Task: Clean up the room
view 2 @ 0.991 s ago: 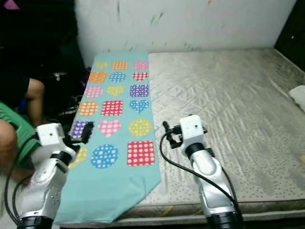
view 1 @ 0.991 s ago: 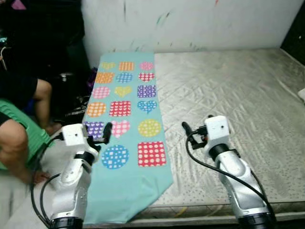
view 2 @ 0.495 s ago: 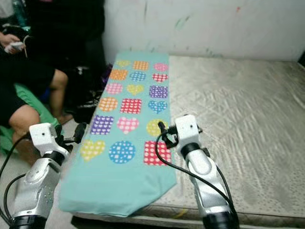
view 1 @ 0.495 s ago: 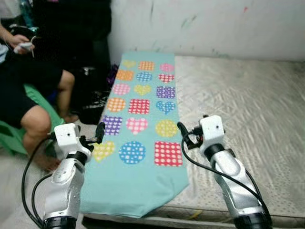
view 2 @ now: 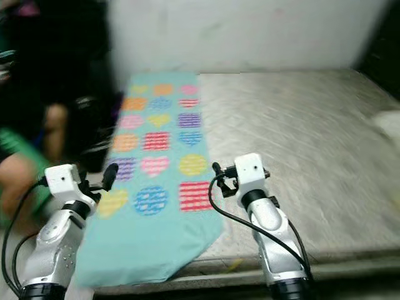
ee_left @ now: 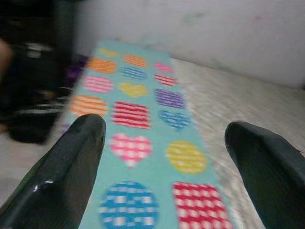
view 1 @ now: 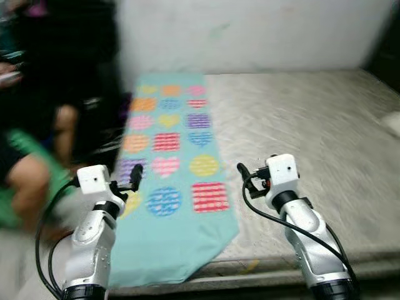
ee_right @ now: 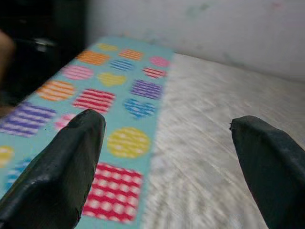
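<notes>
With the whole scene shifted and blurred against half a second ago, a camera turn rather than any handling is indicated, the patterned blanket [view 1: 169, 181] is left lying along the bed [view 1: 312, 131], and both the left gripper [ee_left: 167, 157] and right gripper [ee_right: 167, 162] are held released above it, so tidying is judged unstarted.

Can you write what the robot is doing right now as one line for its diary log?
left gripper: open, empty, over blanket edge | right gripper: open, empty, over mattress | blanket: flat along mattress | view: blurred

No legible text
Blurred frames; cloth [view 1: 169, 162] on the mattress [view 1: 300, 131] carries only coloured hearts, circles, squares
</notes>
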{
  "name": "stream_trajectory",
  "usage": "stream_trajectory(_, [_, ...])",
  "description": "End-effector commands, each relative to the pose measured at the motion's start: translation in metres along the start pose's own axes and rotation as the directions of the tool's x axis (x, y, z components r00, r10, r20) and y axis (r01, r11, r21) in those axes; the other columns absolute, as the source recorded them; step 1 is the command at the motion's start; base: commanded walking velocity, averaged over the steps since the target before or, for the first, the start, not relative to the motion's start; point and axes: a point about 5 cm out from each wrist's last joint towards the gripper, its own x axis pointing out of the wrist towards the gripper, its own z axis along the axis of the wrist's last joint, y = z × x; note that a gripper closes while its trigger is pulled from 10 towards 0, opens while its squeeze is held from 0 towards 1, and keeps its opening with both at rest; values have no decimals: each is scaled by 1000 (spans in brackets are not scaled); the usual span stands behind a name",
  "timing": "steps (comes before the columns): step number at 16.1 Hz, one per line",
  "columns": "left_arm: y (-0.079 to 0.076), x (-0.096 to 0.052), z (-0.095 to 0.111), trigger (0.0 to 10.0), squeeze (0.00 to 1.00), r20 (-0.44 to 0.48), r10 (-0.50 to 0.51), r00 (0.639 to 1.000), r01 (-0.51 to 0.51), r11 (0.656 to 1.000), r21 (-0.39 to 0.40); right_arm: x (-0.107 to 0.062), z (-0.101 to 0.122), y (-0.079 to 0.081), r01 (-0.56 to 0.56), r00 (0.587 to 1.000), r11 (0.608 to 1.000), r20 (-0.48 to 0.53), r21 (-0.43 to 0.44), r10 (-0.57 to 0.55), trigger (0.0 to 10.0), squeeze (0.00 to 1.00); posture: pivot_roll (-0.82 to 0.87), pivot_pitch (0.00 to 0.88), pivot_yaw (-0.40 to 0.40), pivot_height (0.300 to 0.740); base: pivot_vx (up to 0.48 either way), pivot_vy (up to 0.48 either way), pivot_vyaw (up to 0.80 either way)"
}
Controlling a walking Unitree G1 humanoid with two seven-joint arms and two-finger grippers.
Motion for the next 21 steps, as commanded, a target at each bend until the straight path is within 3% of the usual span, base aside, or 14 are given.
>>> stream_trajectory(1, [-2, 2, 0, 10000, 0, -9, -11, 1000, 11, 1000, -1, 0, 3, -2, 9, 1000, 1000, 11, 1, -9, 10000, 0, -208, 0, 14, 740, 0, 0, -800])
stream_trajectory(4, [-3, 3, 1, 10000, 0, -5, -22, 1000, 22, 1000, 0, 1, 4, -2, 13, 1000, 1000, 16, 3, -13, 10000, 0, -208, 0, 15, 740, 0, 0, -744])
stream_trajectory(12, [-4, 4, 3, 10000, 0, 3, -15, 1000, 15, 1000, -13, 0, 6, -2, 9, 999, 1000, 31, -11, -8, 10000, 0, -211, 0, 15, 740, 0, 0, 0])
stream_trajectory(19, [-4, 4, 3, 10000, 0, 5, -12, 1000, 12, 1000, -16, 1, 6, -3, 8, 1000, 1000, 30, -22, -8, 10000, 0, -212, 0, 13, 740, 0, -468, 0])
stream_trajectory(21, [-4, 4, 3, 10000, 0, 14, -2, 1000, 2, 999, -42, 1, 6, -3, 8, 1000, 1000, 29, -25, -7, 10000, 0, -212, 0, 13, 740, 0, 0, 0])
